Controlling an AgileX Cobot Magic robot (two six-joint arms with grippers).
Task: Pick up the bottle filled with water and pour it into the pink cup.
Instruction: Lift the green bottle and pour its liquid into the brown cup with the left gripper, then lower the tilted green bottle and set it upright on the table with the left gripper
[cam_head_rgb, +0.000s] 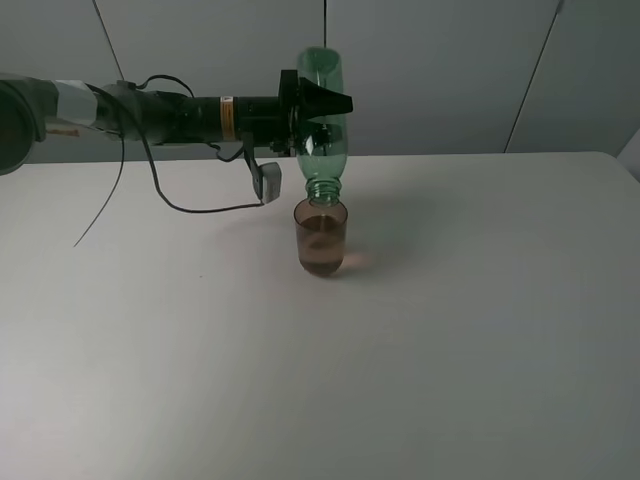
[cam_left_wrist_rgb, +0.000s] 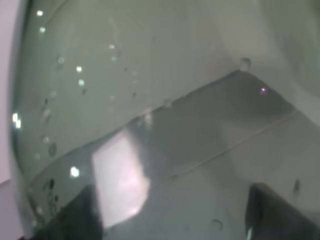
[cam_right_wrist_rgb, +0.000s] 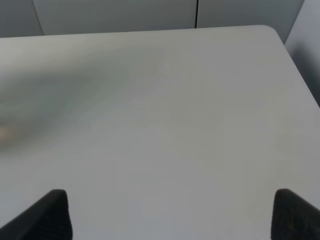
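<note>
The green transparent bottle hangs upside down, its open neck just above the rim of the pink cup. The cup stands upright on the white table and holds some liquid. My left gripper reaches in from the left and is shut on the bottle's body. In the left wrist view the bottle's wet green wall fills the picture. My right gripper is open and empty over bare table; its two fingertips stand far apart. The right arm does not show in the exterior high view.
A loose cable hangs from the left arm and trails down to the table to the left of the cup. The table's far edge meets a grey wall. The table's right corner shows in the right wrist view.
</note>
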